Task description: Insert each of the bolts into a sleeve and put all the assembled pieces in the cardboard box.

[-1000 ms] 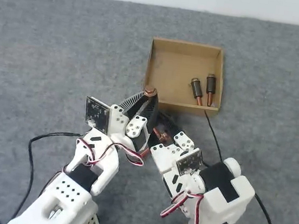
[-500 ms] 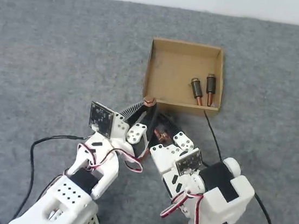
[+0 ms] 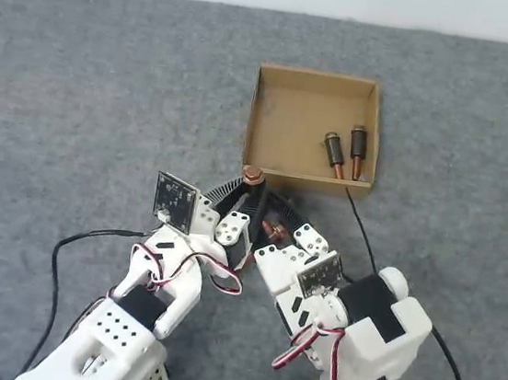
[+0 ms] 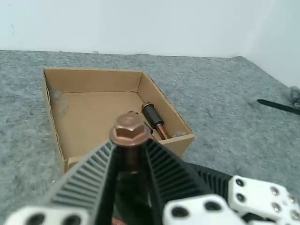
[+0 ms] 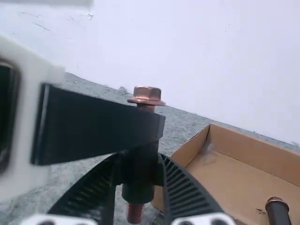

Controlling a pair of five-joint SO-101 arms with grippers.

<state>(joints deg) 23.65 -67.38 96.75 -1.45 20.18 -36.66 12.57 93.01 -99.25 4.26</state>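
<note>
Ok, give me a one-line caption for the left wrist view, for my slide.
The left arm's fingers pinch a copper bolt upright before the cardboard box holding an assembled piece.

Bolt (image 4: 130, 131): showing copper on head and thread alike; I am gripping it in my left jaws, which are showing black with ribbed faces.
Sleeve (image 5: 139, 176): showing plain black in my right jaws, likewise black and ribbed.
Cardboard box (image 3: 265, 117): showing plain tan-brown.
Assembled pieces (image 3: 335, 150) inside it: showing black bodies with copper ends.
Tabletop (image 3: 111, 70): showing mottled grey.
My arms (image 3: 168, 281): showing white shells with black patches.
Wires (image 3: 301, 346): showing red and white.
</note>
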